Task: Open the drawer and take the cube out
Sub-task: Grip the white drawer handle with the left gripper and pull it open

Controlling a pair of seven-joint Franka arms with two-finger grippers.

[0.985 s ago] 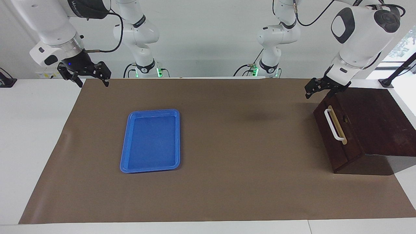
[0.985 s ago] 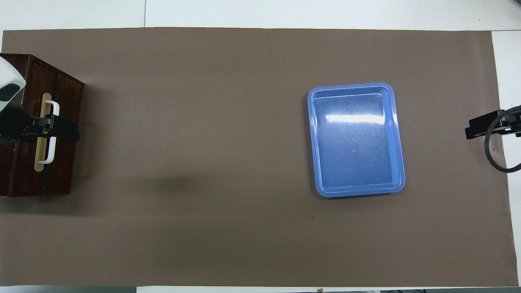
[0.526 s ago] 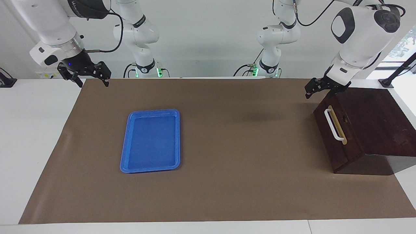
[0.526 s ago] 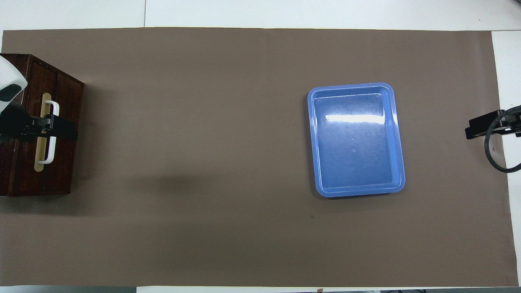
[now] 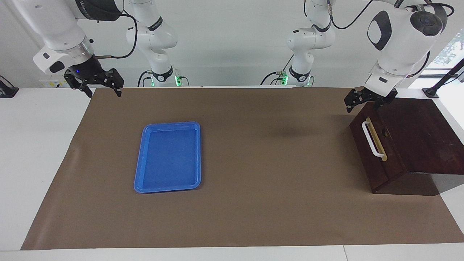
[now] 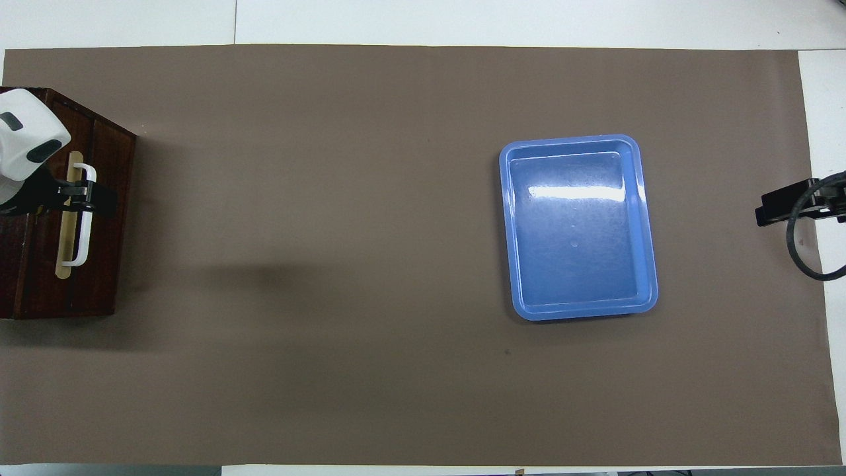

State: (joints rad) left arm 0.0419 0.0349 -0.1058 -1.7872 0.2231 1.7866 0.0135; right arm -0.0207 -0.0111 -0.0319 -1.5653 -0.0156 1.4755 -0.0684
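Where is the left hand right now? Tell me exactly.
The left hand hangs over the drawer's front at the left arm's end of the table, above the middle of the white handle, not touching it.

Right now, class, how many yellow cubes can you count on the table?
0. No cube shows on the brown mat or in the blue tray. One may be hidden inside the closed drawer.
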